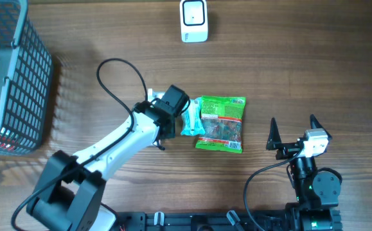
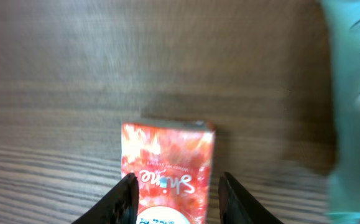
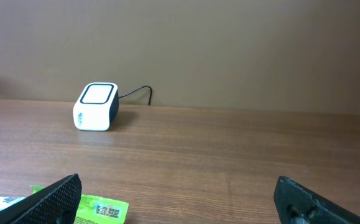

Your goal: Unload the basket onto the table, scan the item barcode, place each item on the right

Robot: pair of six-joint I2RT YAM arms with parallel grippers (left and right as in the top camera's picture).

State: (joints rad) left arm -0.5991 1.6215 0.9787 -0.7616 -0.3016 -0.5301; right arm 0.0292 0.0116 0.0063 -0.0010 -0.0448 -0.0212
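Left end effector part-open, flanking red pack mid-surface beside teal packet; grip unclear. Right end effector wide open, empty. Should close squarely, leave pack faces uncovered, present toward scanner at far edge.

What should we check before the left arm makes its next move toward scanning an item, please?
1. Red box sits between the left gripper fingers: ok.
2. Firm grip on the red box: cannot tell; the wrist view is blurred and a slim gap shows beside one finger.
3. Barcode on the red box located: cannot tell; none is visible.
4. Scanner uncovered, with nothing in front of it: ok.
5. Right gripper open and apart from the green packet: ok.
6. Teal packet clear of the left gripper: not ok; it lies right beside it.
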